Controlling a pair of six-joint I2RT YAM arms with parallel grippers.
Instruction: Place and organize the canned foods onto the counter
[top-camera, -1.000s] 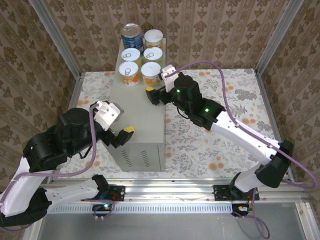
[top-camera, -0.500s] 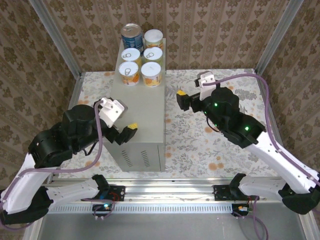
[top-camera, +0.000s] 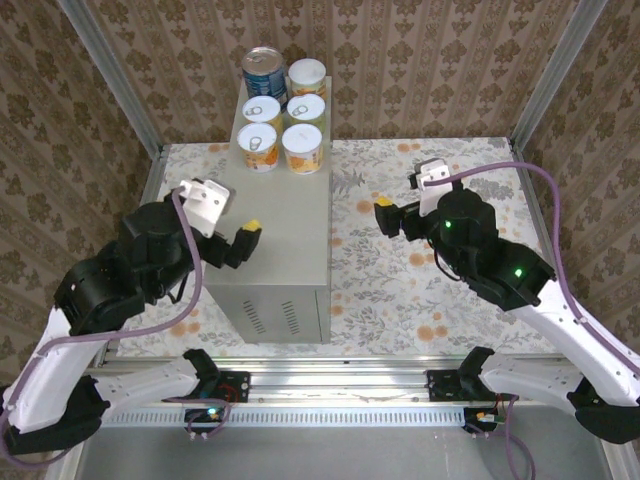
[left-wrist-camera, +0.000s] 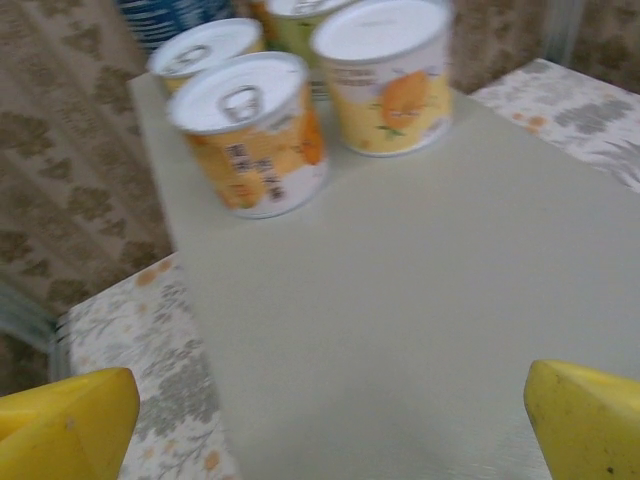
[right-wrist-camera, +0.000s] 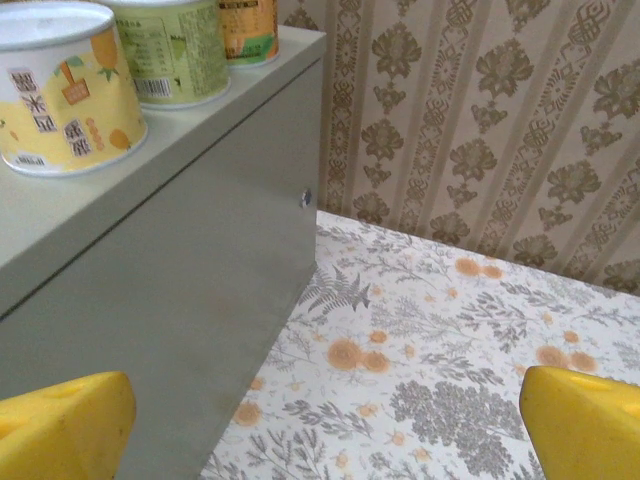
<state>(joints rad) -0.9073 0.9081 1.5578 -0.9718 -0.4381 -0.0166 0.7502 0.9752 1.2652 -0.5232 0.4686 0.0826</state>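
Arms (top-camera: 110, 290): black joints, white links.
Cables (top-camera: 500, 168): purple, along each arm.
Fingertips (left-wrist-camera: 70, 430): yellow.
Lights (top-camera: 518, 272): green, right arm (top-camera: 490, 262).
Wrist blocks (top-camera: 205, 197): white.

the counter (top-camera: 285, 235) is a tall light-grey metal box with vent slots on its near face. the canned foods (top-camera: 306, 109) stand upright at its far end, two by three: the taller blue-labelled can (top-camera: 263, 68) far left, five pale-lidded cans, four orange-yellow and one green.

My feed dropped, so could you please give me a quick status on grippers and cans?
Left gripper open, empty, above the counter. Right gripper open, empty, over the floor beside it. Six cans grouped on counter's far end. Nothing blocking.
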